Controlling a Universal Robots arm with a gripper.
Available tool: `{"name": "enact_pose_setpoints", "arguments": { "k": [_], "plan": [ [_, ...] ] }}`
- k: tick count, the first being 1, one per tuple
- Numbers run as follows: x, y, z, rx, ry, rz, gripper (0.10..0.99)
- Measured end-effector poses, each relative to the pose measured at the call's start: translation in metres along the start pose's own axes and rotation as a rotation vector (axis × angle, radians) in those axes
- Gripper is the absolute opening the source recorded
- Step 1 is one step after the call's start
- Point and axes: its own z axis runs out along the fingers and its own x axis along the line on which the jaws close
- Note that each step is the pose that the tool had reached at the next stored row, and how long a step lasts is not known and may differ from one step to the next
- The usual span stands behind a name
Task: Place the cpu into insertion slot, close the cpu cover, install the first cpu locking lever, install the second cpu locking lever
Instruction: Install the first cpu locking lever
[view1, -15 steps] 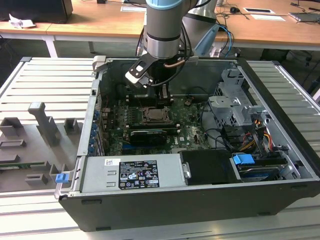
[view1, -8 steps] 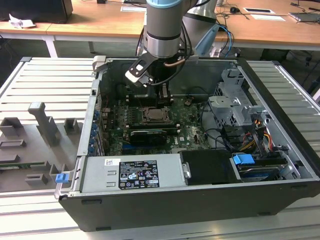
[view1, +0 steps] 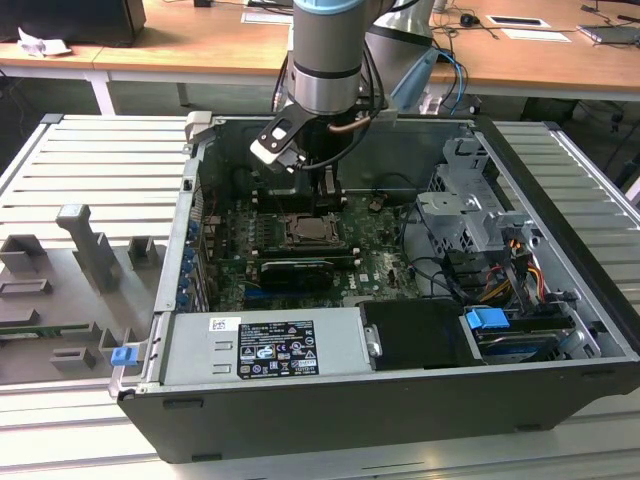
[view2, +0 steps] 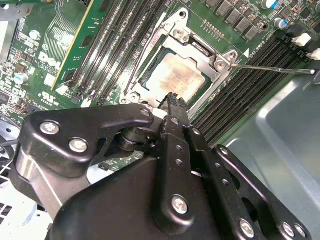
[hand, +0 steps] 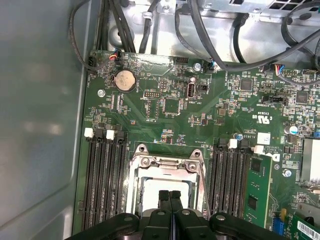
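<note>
**Item 1. Black two-finger gripper** (hand: 170, 194): you will find its fingers pressed together with nothing between them. In the second wrist view, the tips (view2: 174, 98) sit over one edge of the socket. Whether they touch the chip cannot be told. In the exterior view the gripper (view1: 327, 195) hangs inside the case.

**Item 2. Small flat square cpu with a pale silver-beige metal face** (view2: 175, 75): seated in the insertion slot (view2: 148, 77), its face showing through the cover's cutout.

**Item 3. Thin silver square-frame cpu cover** (hand: 167, 162): lies down flat around the chip.

**Item 4. Thin silver wire locking lever** (view2: 272, 69): juts out from a socket corner, crossing above the long black memory strips (view2: 250, 87).

**Item 5. Green motherboard** (hand: 170, 90): carries the socket between two banks of memory strips.

**Item 6. Dark open tower case** (view1: 400, 405): lies on its side on a ribbed grey metal table (view1: 100, 170).
</note>
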Motion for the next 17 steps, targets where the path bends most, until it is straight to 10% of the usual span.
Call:
{"name": "enact_pose_setpoints", "arguments": {
  "k": [14, 17],
  "plan": [
    [0.0000, 0.0001, -0.0028, 0.000, 0.0012, 0.000, 0.106],
    [0.0001, 0.0005, -0.0143, 0.000, 0.0012, 0.001, 0.106]
  ]
}}
